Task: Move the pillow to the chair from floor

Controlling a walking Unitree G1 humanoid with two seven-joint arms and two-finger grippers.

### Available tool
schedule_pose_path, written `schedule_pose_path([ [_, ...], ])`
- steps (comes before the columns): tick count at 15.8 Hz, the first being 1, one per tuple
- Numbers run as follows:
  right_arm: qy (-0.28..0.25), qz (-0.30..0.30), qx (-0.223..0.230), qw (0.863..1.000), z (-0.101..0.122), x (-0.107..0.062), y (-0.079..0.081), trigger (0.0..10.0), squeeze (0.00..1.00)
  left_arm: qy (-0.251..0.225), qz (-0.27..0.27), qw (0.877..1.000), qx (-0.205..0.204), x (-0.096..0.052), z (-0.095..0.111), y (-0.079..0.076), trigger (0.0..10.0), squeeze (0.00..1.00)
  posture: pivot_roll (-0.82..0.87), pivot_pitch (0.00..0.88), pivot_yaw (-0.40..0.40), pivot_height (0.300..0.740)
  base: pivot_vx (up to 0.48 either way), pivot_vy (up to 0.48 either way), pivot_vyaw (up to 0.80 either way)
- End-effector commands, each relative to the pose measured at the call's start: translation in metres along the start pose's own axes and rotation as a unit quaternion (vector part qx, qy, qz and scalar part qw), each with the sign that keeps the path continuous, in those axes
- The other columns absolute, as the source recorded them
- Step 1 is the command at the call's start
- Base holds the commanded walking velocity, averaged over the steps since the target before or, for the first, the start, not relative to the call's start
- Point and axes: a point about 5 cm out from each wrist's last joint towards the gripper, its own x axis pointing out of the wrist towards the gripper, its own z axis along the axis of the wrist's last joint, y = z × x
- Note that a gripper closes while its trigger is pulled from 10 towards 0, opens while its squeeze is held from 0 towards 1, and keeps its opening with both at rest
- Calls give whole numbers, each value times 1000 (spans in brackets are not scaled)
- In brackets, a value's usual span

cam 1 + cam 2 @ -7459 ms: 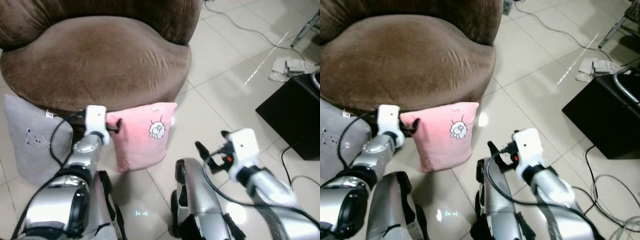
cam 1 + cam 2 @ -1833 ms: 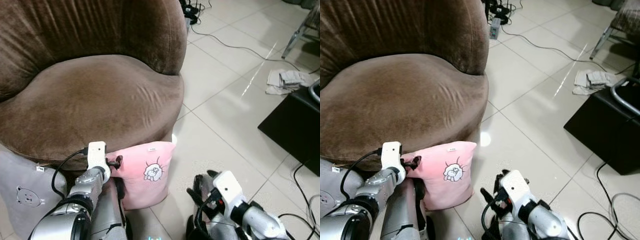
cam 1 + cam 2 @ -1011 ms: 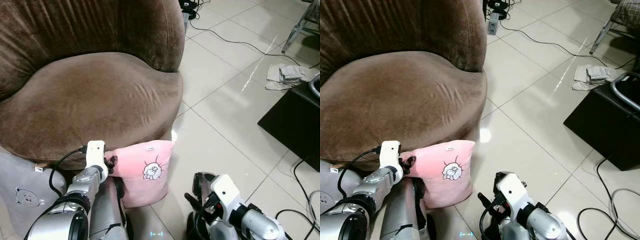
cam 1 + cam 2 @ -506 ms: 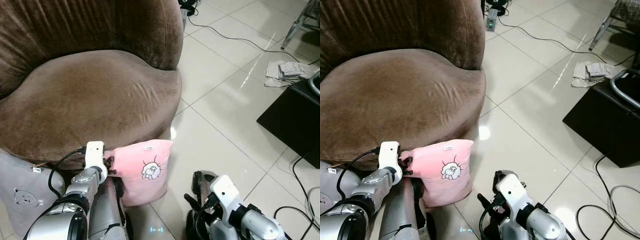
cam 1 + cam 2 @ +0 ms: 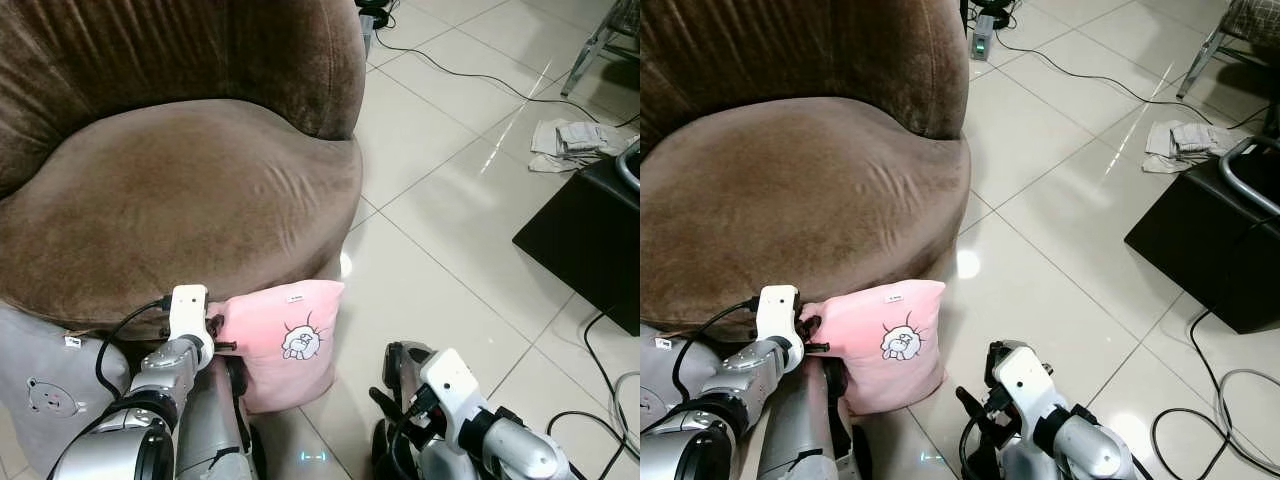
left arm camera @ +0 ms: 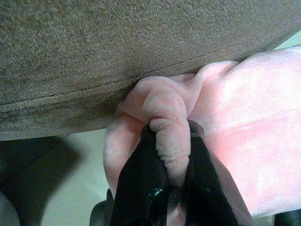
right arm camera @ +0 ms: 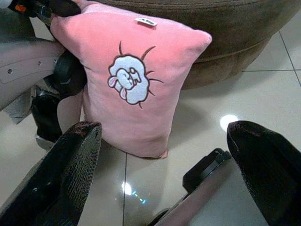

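We hold the pink pillow [image 5: 285, 343] against the front edge of the brown chair [image 5: 170, 200], its upper side in front of the seat's rim and its lower corner down at the tiled floor [image 5: 440, 250]; whether that corner rests on the tiles we cannot tell; our left claw [image 5: 212, 335] is clamped on the pillow's upper corner, the one farther from the open floor; the left wrist view gives what the head views cannot, a roll of pink plush [image 6: 167, 127] pinched tight between the two black fingers [image 6: 141, 183], pressed up against the chair's brown fabric; the head views in turn give the whole setting, the round seat above the pillow and a grey pillow [image 5: 45, 390] leaning against the chair on the far side of our left arm; our right claw [image 5: 975, 415] hangs low beside the pillow, apart from it, on the side away from the chair; the right wrist view looks between its two spread fingers [image 7: 61, 179], standing wide with nothing in them, straight at the pillow's face, where a white sheep design [image 7: 127, 77] and a small label [image 7: 145, 21] near the top edge are plain; out past the chair lie a black box [image 5: 590, 240], a crumpled cloth [image 5: 565, 140] and trailing cables [image 5: 460, 75].
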Motion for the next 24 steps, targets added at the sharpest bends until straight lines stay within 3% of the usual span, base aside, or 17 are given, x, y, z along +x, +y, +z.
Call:
schedule_pose_path([
  [1, 8, -4, 5, 1000, -4, 1, -1, 10000, 0, 19, -5, 1000, -15, -3, -15, 1, 0, 0, -127, 168, -12, 530, 0, 0, 0],
  [4, -1, -23, 16, 1000, -2, 7, -5, 10000, 0, -11, -62, 998, -10, 0, -9, -17, 0, 0, -104, 158, -5, 530, 0, 0, 0],
  [5, -11, -41, 35, 998, 0, 11, -9, 10000, 0, -31, -115, 993, 3, 0, -6, -32, 0, 0, -95, 155, -2, 530, 0, 0, 0],
  [6, -19, -58, 51, 997, 1, 15, -14, 10000, 0, -47, -173, 984, 18, 0, -5, -51, 0, 0, -77, 145, 3, 530, 0, 0, 0],
  [10, -34, -123, 97, 987, 2, 28, -35, 10000, 0, -85, -308, 947, 17, -6, -2, -96, 0, 0, -46, 111, 23, 530, 0, 0, 0],
  [11, -34, -130, 98, 986, 2, 30, -41, 10000, 0, -107, -305, 946, 16, -6, 5, -100, 0, 0, -39, 99, 30, 530, 0, 0, 0],
  [12, -43, -145, 106, 983, 4, 30, -46, 10000, 0, -135, -270, 953, 25, -4, 15, -98, 0, 0, -30, 88, 35, 530, 0, 0, 0],
  [15, -53, -168, 115, 978, 4, 34, -54, 10000, 0, -197, -210, 957, 25, -5, 38, -90, 0, 0, -6, 50, 53, 555, 0, 0, 0],
  [18, -58, -193, 119, 972, 2, 41, -66, 10000, 0, -226, -247, 942, -5, -12, 45, -109, 0, 0, 12, 0, 66, 585, 0, 0, 0],
  [20, -88, -213, 116, 966, 20, 43, -80, 10000, 0, -265, -297, 917, -28, -34, 59, -129, 0, 0, 27, 0, 67, 604, 0, 0, 0],
  [21, -94, -216, 116, 965, 23, 44, -83, 10000, 0, -268, -303, 914, -26, -38, 62, -131, 0, 0, 29, 0, 64, 609, 0, 0, 0],
  [22, -106, -221, 113, 963, 30, 45, -88, 10000, 0, -279, -319, 906, -14, -49, 67, -134, 0, 0, 34, 0, 59, 619, 0, 0, 0],
  [24, -115, -223, 97, 963, 38, 47, -94, 10000, 0, -307, -300, 901, 57, -61, 71, -131, 0, 0, 33, 0, 57, 639, 0, 0, 0],
])
